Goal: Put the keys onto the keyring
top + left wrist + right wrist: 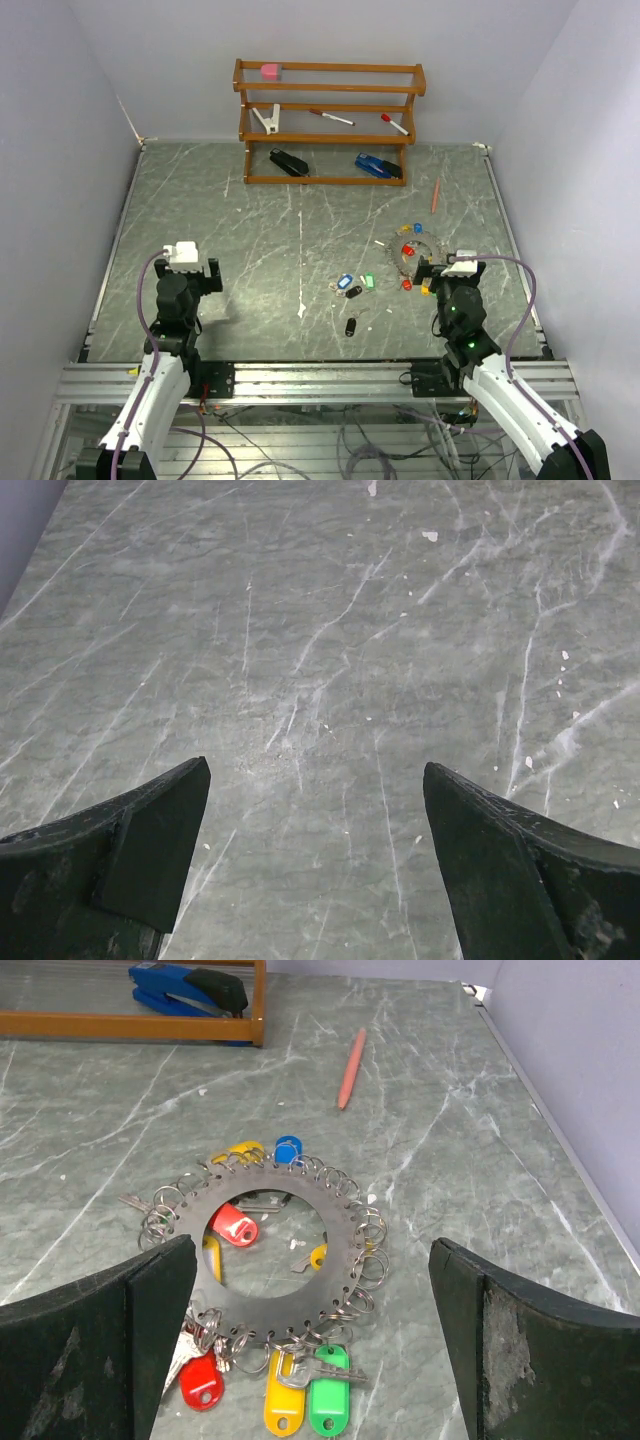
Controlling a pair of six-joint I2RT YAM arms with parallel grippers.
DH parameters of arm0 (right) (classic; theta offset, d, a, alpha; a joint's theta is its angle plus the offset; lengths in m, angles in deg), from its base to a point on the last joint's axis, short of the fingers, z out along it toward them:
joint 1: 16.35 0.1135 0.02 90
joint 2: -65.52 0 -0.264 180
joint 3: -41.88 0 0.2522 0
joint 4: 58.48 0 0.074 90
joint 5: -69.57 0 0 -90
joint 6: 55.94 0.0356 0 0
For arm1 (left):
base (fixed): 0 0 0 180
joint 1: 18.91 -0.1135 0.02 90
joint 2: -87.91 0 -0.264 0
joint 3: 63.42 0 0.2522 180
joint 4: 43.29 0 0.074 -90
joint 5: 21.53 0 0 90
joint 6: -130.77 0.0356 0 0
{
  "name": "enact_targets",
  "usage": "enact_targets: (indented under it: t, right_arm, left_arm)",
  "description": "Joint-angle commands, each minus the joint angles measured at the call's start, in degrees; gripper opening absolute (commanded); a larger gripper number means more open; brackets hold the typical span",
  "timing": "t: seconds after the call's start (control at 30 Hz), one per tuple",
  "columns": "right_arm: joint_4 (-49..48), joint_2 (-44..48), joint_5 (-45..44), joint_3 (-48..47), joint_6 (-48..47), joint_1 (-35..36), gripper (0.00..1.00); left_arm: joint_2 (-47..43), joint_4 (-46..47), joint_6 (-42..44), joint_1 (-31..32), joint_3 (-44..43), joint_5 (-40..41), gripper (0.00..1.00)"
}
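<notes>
The keyring [330,1260] is a flat grey metal disc with a large centre hole, edged with small split rings and red, yellow, green and blue tagged keys. It lies on the table at right of centre [413,255]. Several loose keys lie to its left: a blue one [345,283], a green one [368,281] and two black ones [354,292] [351,326]. My right gripper [312,1255] stands open just short of the keyring's near side, holding nothing. My left gripper [315,780] is open over bare table at the near left [207,272].
A wooden shelf rack [328,120] stands at the back with a pink eraser, a clip, red-capped pens, a black stapler and a blue stapler [185,988]. An orange pencil [350,1068] lies beyond the keyring. Walls close in the table on both sides.
</notes>
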Motion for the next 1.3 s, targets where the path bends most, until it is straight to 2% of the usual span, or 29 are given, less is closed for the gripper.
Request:
enact_targets:
  t: [0.0, 0.5, 0.63, 0.73, 0.83, 0.9, 1.03, 1.1, 1.13, 1.17, 1.27]
  right_arm:
    - [-0.7, 0.6, -0.7, 2.7, 0.1, -0.2, 1.0]
    - [-2.1, -1.1, -1.3, 3.9, 0.6, -0.4, 1.0]
    - [0.6, 2.2, -0.9, 3.1, 0.0, -0.4, 1.0]
    - [6.6, 1.0, 0.9, -2.8, -0.4, -0.4, 1.0]
    - [10.3, -5.7, 9.1, -12.1, -6.1, -0.5, 1.0]
    - [15.3, -11.7, 10.3, -21.1, -3.6, -0.5, 1.0]
    - [23.6, -26.2, -3.1, -36.1, 11.1, -0.6, 1.0]
    - [30.6, -31.7, -15.0, -39.5, 25.2, -0.7, 1.0]
    - [30.9, -33.5, -13.3, -39.8, 22.7, -0.8, 1.0]
    - [29.4, -35.2, -6.9, -39.8, 16.7, -0.8, 1.0]
    - [38.4, -43.0, 1.7, -44.4, 18.5, -0.8, 1.0]
  left_arm:
    - [0.0, 1.9, 0.8, -0.1, -0.2, -2.2, 0.99]
    - [0.1, 2.7, 1.9, -0.2, -0.8, -5.0, 0.99]
    - [2.7, 0.4, 3.7, -0.2, -4.4, -9.0, 0.99]
    - [6.6, -3.6, 4.9, -0.3, -10.3, -11.6, 0.99]
    - [10.9, -10.9, 9.4, -0.3, -19.1, -15.4, 0.99]
    - [13.6, -15.6, 10.6, -0.3, -25.3, -15.6, 0.99]
    - [16.0, -23.0, 12.2, -0.3, -35.3, -17.5, 0.99]
    - [14.7, -24.1, 12.6, -0.3, -37.2, -20.7, 0.99]
    - [13.3, -24.0, 12.9, -0.3, -37.3, -22.2, 0.99]
    - [11.8, -23.4, 13.6, -0.3, -36.7, -24.0, 0.99]
    - [7.5, -24.3, 18.5, -0.3, -35.4, -29.7, 0.99]
